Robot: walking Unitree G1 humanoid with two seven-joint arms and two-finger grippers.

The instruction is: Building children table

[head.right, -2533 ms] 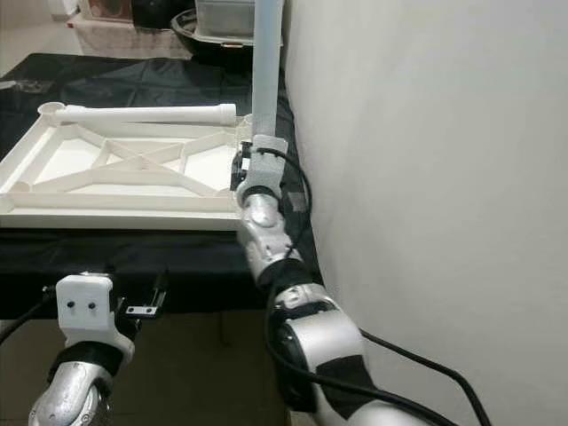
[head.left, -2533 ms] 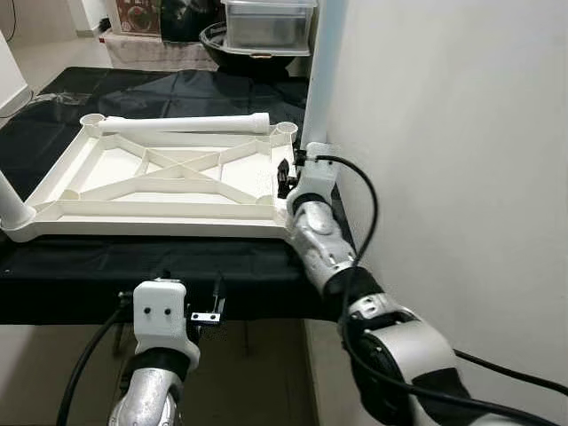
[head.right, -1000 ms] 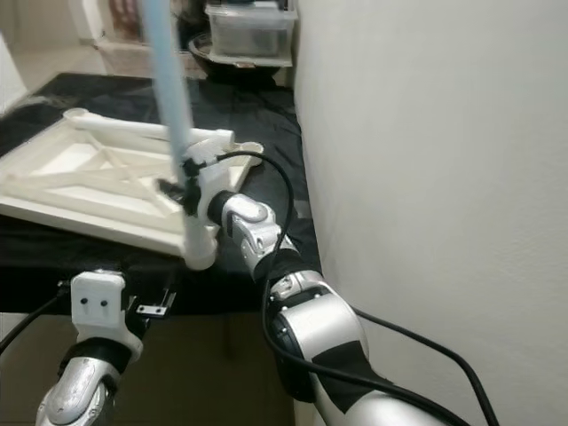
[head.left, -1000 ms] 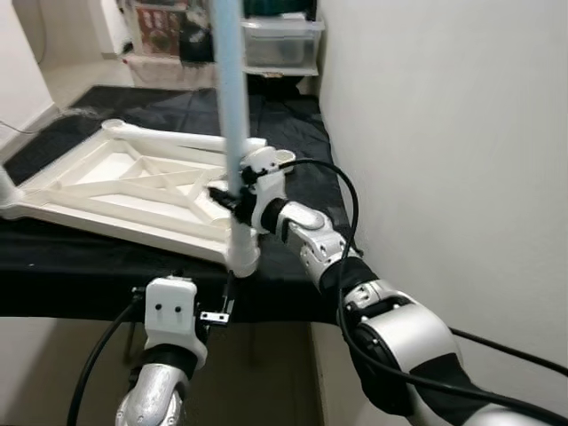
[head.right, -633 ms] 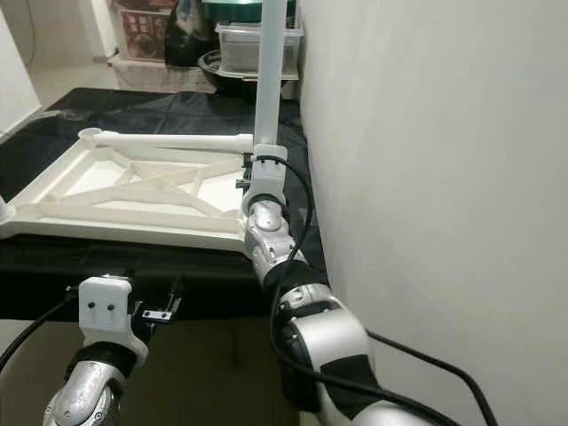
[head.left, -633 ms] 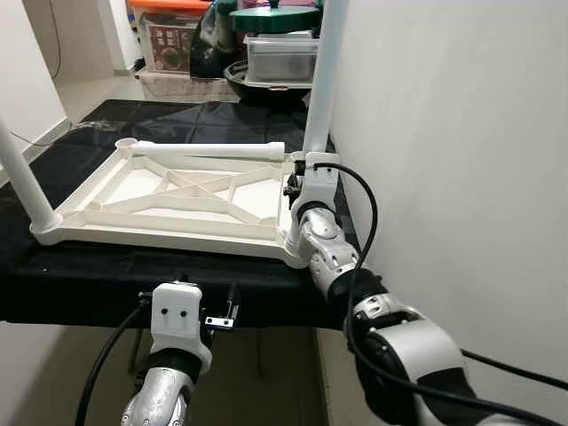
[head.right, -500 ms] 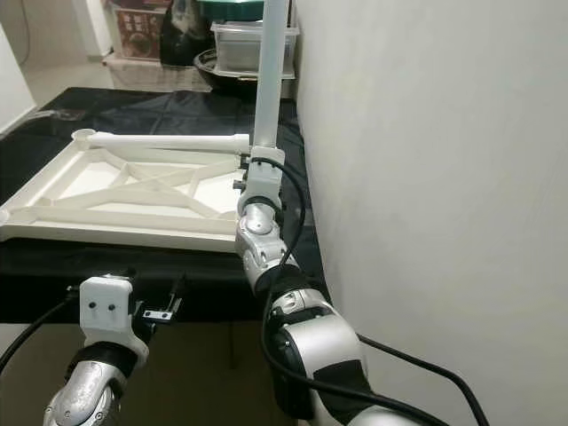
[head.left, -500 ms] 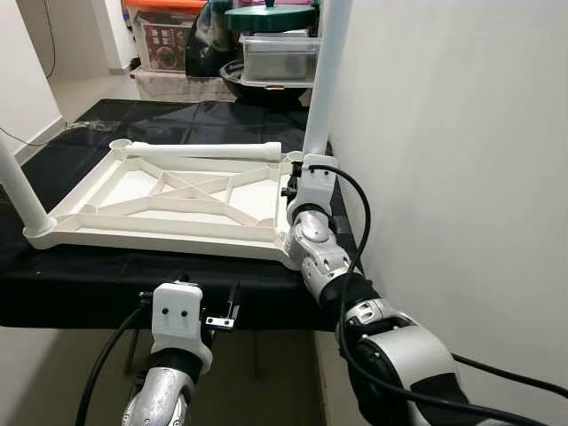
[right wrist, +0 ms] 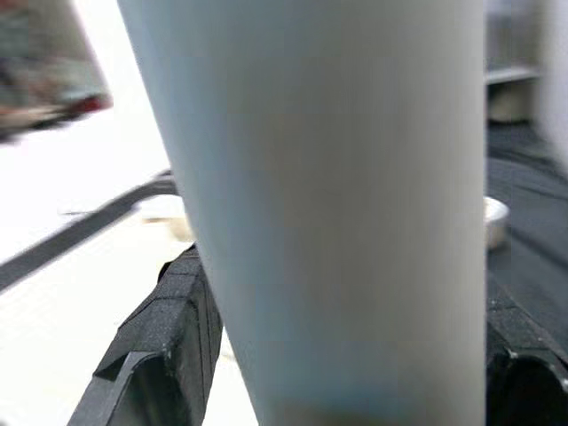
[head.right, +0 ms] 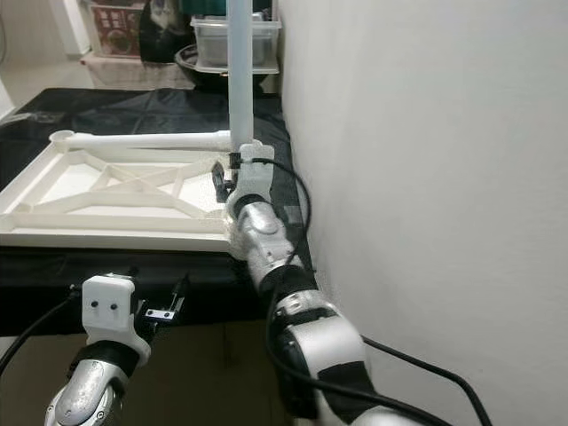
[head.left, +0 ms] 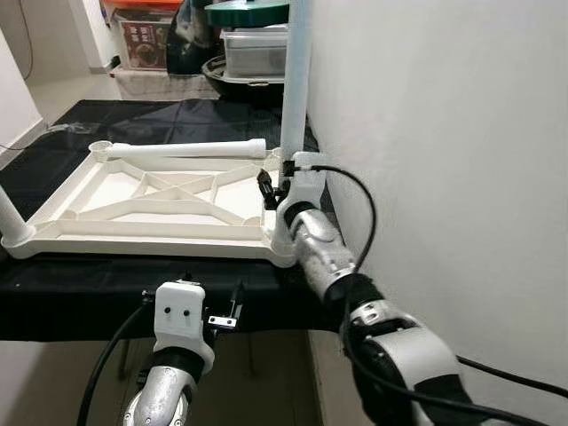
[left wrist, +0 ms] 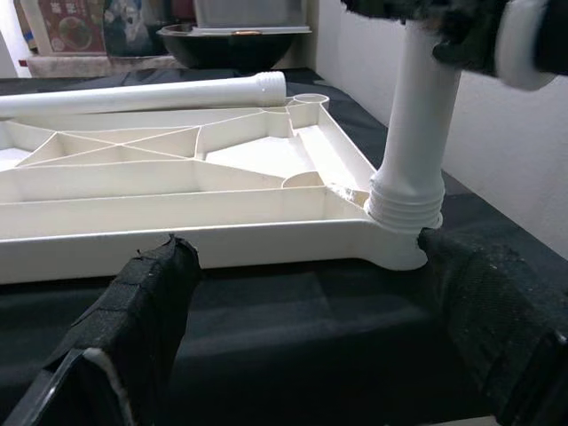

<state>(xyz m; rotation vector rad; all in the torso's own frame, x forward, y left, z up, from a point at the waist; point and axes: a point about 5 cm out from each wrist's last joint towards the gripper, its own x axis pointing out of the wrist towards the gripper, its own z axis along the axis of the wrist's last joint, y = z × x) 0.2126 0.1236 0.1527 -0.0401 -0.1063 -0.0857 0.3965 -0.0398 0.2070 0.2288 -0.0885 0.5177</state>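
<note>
Left eye view shows one white plastic children's tabletop (head.left: 151, 200) lying upside down, ribs up, on a table draped in black cloth (head.left: 106, 275). Three white plastic tube legs can be counted. One upright leg (head.left: 293, 98) stands in the corner socket right at the right claw (head.left: 269, 189), whose two black fingers stand open on either side of the tube well above the socket; in the right wrist view the pale tube sits between both fingers (right wrist: 169, 355). A second, loose leg (head.left: 182, 149) lies flat along the far edge of the tabletop, beyond the right claw and to its left. A third leg (head.left: 11, 222) rises from the near corner, well away to the left of both claws.

Left claw (head.left: 235, 311) hangs in front of the tabletop's near edge, nearer the robot than the right claw, holding nothing; in its wrist view its two fingers (left wrist: 142, 311) stand wide apart, facing the socket and the threaded base of the upright leg.

Beyond the table, past the right claw, are a dark round basin (head.left: 232, 69) and one clear plastic storage box (head.left: 253, 49) resting above it; a green round lid (head.left: 244, 13) tops the stack. What the box holds cannot be made out.
</note>
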